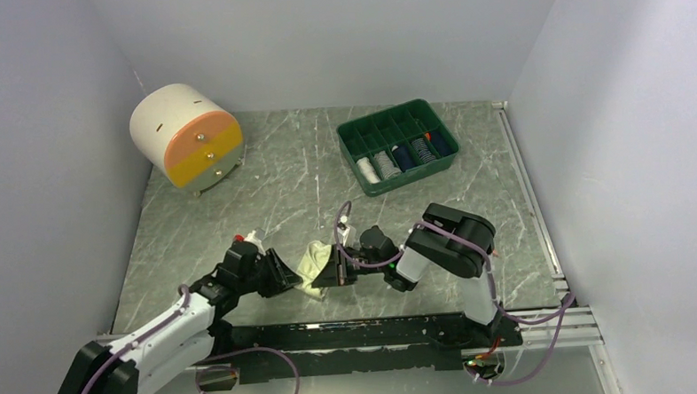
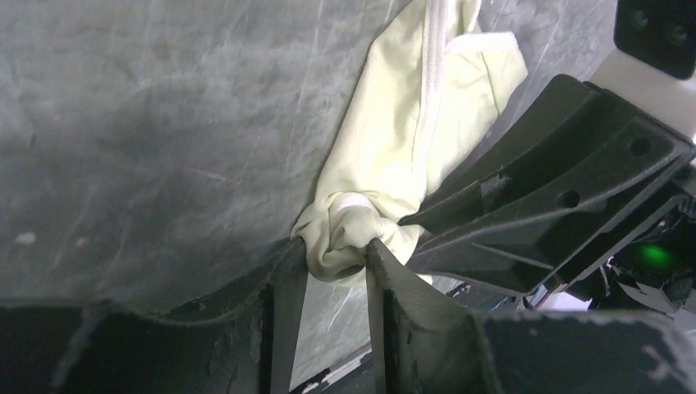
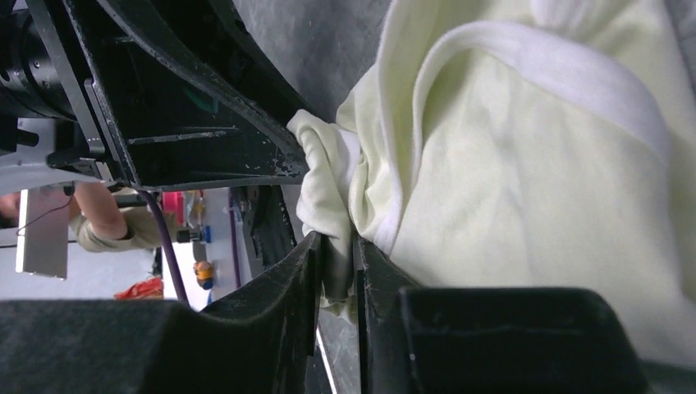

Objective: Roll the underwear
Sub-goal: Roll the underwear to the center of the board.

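The cream-white underwear point(image 1: 313, 261) lies bunched on the grey table between my two grippers, near the front edge. My left gripper point(image 1: 292, 275) is shut on its twisted near end, seen in the left wrist view point(image 2: 338, 250) with the cloth point(image 2: 418, 123) stretching away. My right gripper point(image 1: 331, 271) is shut on a fold of the same cloth, seen in the right wrist view point(image 3: 336, 246), where the garment point(image 3: 525, 205) has a white band.
A green divided tray point(image 1: 415, 177) with several rolled items stands at the back right. A white drum with orange and yellow drawers point(image 1: 187, 137) stands at the back left. A metal rail point(image 1: 527, 189) runs along the table's right side.
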